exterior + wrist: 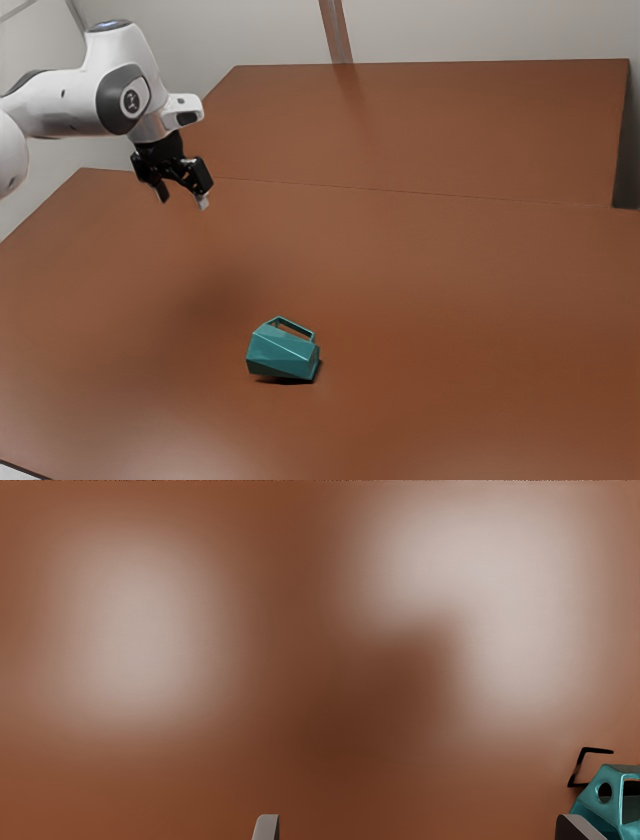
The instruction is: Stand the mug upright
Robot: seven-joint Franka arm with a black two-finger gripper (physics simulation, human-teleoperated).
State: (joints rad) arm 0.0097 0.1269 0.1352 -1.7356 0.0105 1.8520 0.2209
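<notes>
On a brown table [420, 290], teal mug [283, 354] lying on its side, tool [184, 198] above, fingers spread apart.

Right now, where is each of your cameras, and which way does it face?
Exterior view: beside my arm, looking down across the table; the arm comes in from the exterior view's left, ending in the open gripper.
Wrist view: mounted at the arm's end, looking past my two fingertips down at the table.
Both share the table, the fingertips and the teal mug, partly cut off in the wrist view.
</notes>
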